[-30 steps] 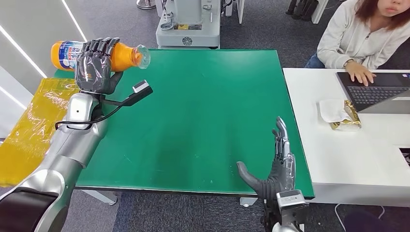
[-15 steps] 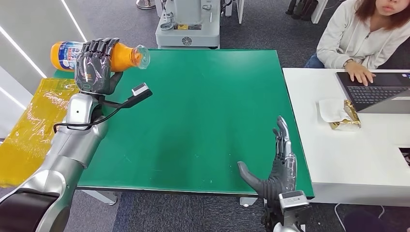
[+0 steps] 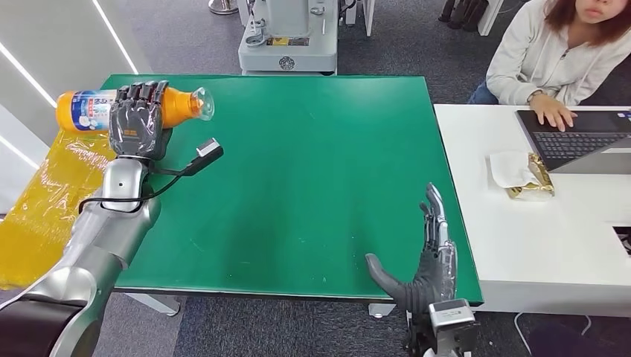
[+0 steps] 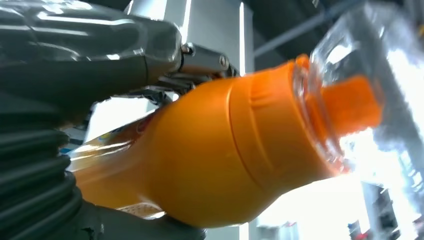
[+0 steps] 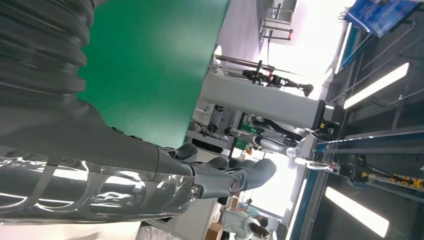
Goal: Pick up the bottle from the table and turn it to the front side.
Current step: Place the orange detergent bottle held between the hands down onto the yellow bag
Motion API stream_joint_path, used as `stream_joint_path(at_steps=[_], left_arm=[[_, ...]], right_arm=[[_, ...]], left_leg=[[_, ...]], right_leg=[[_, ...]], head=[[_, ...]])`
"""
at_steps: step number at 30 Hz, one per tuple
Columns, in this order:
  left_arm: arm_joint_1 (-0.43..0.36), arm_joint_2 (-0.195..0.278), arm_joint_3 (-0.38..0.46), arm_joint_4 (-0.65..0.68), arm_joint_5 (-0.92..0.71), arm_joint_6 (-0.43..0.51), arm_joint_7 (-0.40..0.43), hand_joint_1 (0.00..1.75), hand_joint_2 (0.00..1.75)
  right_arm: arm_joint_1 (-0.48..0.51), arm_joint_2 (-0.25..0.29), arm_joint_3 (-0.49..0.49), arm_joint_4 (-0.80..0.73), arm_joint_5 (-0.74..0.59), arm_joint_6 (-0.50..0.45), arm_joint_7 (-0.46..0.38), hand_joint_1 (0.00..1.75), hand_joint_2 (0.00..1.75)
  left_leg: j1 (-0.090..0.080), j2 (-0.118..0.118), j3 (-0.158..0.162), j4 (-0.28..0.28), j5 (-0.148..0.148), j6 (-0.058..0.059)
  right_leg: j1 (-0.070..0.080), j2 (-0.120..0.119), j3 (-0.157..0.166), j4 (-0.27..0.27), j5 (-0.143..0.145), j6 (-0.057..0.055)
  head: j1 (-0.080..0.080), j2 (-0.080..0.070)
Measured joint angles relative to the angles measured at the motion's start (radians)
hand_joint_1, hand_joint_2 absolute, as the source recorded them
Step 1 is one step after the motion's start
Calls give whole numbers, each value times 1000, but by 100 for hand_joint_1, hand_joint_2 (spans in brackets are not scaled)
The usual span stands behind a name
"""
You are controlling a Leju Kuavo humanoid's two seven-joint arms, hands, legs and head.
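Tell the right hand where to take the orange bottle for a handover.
Grip the orange shoulder just behind the clear cap. The bottle lies level in the left hand, cap end toward the table's middle, label end pointing away; so the right hand probably comes from that side.

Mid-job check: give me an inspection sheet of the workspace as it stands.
Surface: green table, bare but for a yellow plastic sheet on its left part.
Job's things: orange bottle held lying sideways above the table's far left corner, clear cap toward the middle.
Clutter: only the yellow sheet seen on the green table.
Hands: left hand grips the bottle; right hand open, fingers pointing up, at the near right edge.
Cables: black cable loops at the left wrist.
Surroundings: person typing on a laptop at the white desk right.
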Motion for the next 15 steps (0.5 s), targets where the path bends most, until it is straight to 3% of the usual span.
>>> stream_joint_path(at_steps=[15], left_arm=[[125, 97, 15, 51, -3, -4, 65, 175, 175]], right_arm=[[40, -24, 34, -1, -15, -10, -8, 0, 175]], left_leg=[[0, 0, -1, 0, 0, 0]], right_leg=[[0, 0, 0, 0, 0, 0]], head=[[0, 0]])
